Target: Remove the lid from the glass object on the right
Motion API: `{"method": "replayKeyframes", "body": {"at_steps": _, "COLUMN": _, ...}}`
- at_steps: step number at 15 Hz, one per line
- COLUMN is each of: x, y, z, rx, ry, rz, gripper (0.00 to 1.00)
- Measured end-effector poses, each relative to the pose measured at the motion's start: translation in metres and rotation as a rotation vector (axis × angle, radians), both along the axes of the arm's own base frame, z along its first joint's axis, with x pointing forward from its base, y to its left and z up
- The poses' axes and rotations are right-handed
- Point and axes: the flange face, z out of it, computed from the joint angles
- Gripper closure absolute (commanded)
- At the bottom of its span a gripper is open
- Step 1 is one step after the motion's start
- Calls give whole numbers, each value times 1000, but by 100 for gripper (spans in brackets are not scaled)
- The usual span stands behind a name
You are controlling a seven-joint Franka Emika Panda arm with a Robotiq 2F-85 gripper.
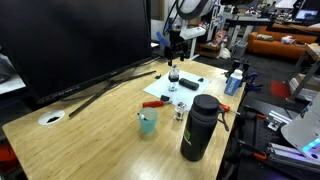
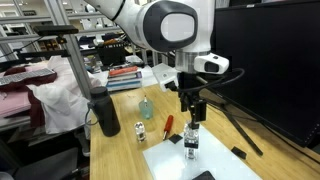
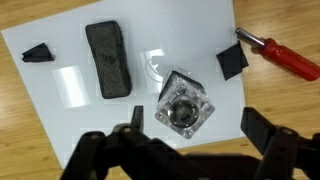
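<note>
The lid (image 3: 182,110) is a small clear, square-cornered block sitting on the clear glass cup (image 3: 203,93). The cup stands upright, lid upward, on the white sheet (image 3: 180,35) on the desk (image 1: 90,130). The hand (image 2: 193,114) hangs right above it, fingers spread wide and touching nothing. In both exterior views the lid is too small to make out clearly.

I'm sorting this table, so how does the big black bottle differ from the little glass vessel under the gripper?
The black bottle is opaque and far taller; the glass vessel is clear and short. The bottle stands on the bare wooden table; the vessel stands on the white sheet beneath the open gripper. Both stand upright, but only the bottle has a dark top.
</note>
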Motion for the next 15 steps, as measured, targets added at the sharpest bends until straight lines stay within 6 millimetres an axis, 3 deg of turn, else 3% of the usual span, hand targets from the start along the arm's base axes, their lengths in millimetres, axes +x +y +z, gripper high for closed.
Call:
{"method": "replayKeyframes", "body": {"at_steps": 2, "x": 0, "y": 0, "z": 0, "rx": 0, "ry": 1, "rz": -2, "gripper": 7}}
{"method": "replayKeyframes", "body": {"at_steps": 3, "x": 0, "y": 0, "z": -1, "rx": 0, "ry": 1, "rz": -2, "gripper": 24}}
{"method": "replayKeyframes", "body": {"at_steps": 5, "x": 0, "y": 0, "z": -2, "rx": 0, "ry": 3, "rz": -1, "gripper": 32}}
{"method": "replayKeyframes", "body": {"at_steps": 14, "x": 5, "y": 3, "z": -11, "rx": -25, "ry": -21, "rz": 32, "gripper": 96}}
{"method": "replayKeyframes", "body": {"at_steps": 15, "x": 6, "y": 4, "z": -11, "rx": -29, "ry": -23, "rz": 38, "gripper": 99}}
